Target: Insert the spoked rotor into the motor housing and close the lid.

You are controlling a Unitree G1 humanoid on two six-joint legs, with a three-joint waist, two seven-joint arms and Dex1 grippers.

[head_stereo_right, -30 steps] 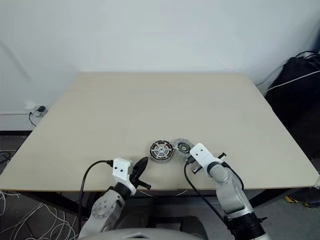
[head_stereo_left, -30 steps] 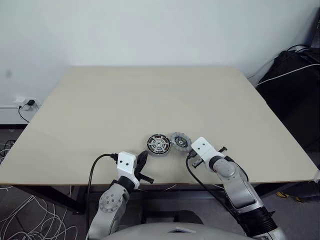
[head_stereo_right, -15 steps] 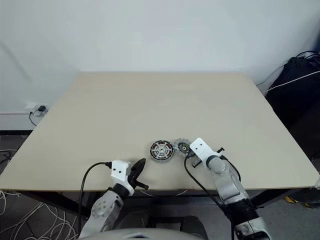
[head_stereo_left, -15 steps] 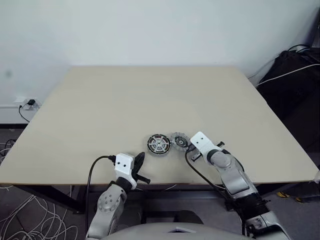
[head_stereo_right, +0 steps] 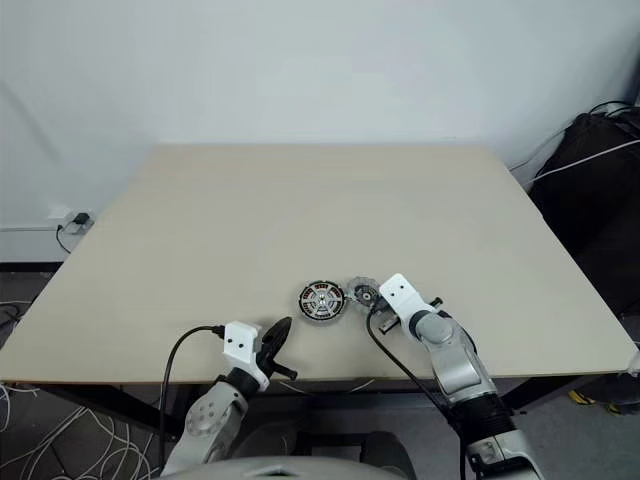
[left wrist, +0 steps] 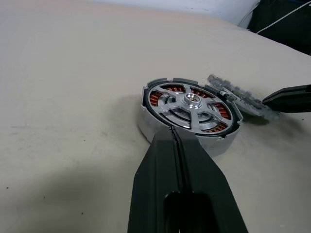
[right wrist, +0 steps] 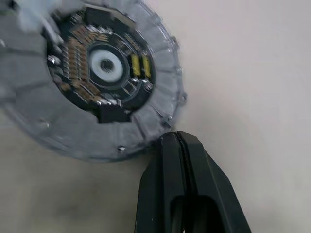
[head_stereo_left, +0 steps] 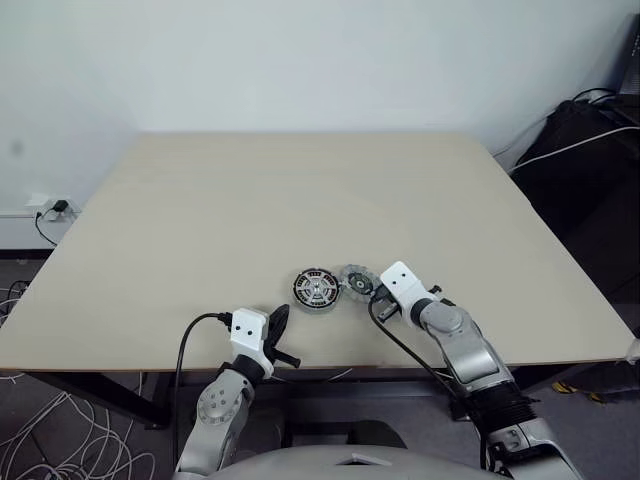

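The motor housing stands near the table's front edge, copper windings showing between silver spokes. The spoked rotor sits inside it, hub up. The lid, a grey disc with a dark circuit face, lies tilted against the housing's right side. My right gripper is shut, its tip touching the lid's rim; it also shows as a black tip. My left gripper is shut and empty, its tip just short of the housing's near edge. In the head views the housing and lid sit side by side.
The beige table stretches wide behind the parts. Its front edge runs just beneath both wrists. A black bag with cables sits off the table's right side.
My right gripper has crept forward to the lid's rim. My left gripper has sunk a little toward the table. The housing stays put.
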